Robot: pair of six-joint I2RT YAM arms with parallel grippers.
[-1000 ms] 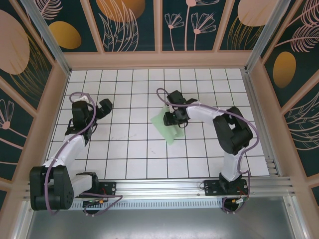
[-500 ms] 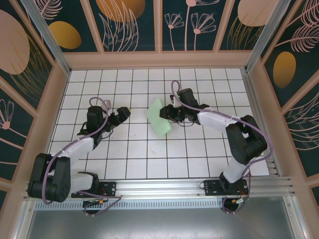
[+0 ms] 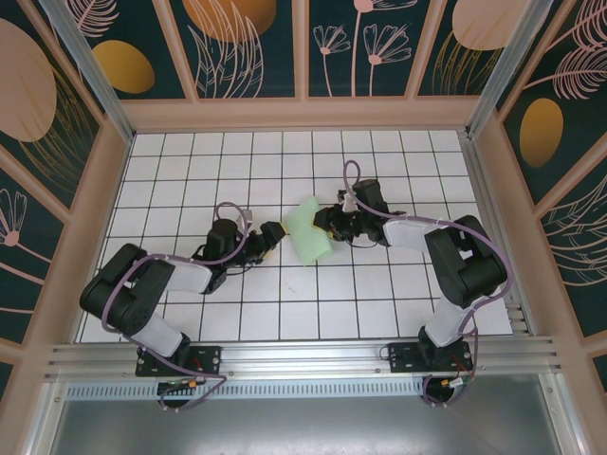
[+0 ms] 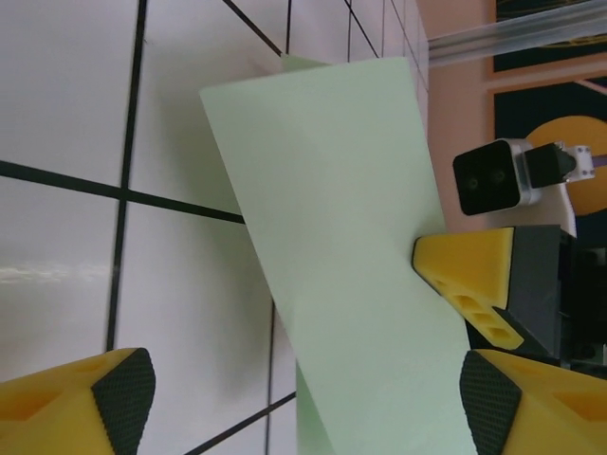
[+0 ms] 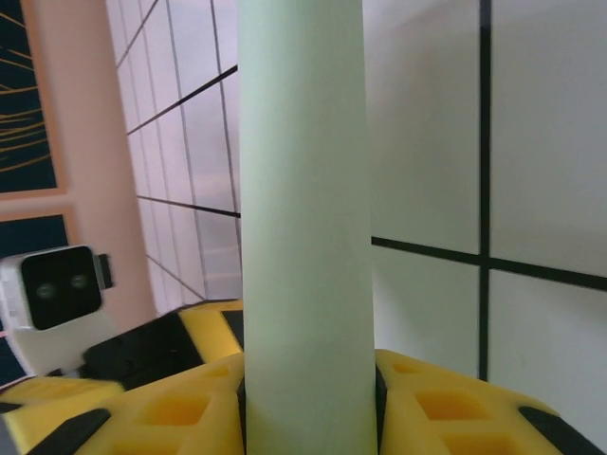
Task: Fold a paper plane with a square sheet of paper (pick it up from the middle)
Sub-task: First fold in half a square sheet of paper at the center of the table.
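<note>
The square sheet of paper point(image 3: 310, 230) is pale mint green and bowed into a curved fold above the white grid table. My right gripper point(image 3: 331, 222) is shut on its right side. In the right wrist view the sheet point(image 5: 303, 180) rises as a rounded band pinched between the yellow fingers point(image 5: 180, 408) of that gripper point(image 5: 305, 403). My left gripper point(image 3: 273, 240) stands open at the sheet's left edge. The left wrist view shows the paper point(image 4: 341, 227) running between that gripper's point(image 4: 308, 396) widely spread fingertips point(image 4: 123, 391), touching neither. A right finger point(image 4: 474, 275) shows in front of the sheet.
Wooden walls with dark floral panels enclose the white grid table point(image 3: 237, 294). A metal rail point(image 3: 303, 355) runs along the near edge by both arm bases. The left wrist camera point(image 5: 62, 286) faces the right one closely across the paper.
My left arm has swung in from the far left to the paper's left edge, its jaws narrowing a little. The right gripper has kept its grip while the paper bowed over more.
</note>
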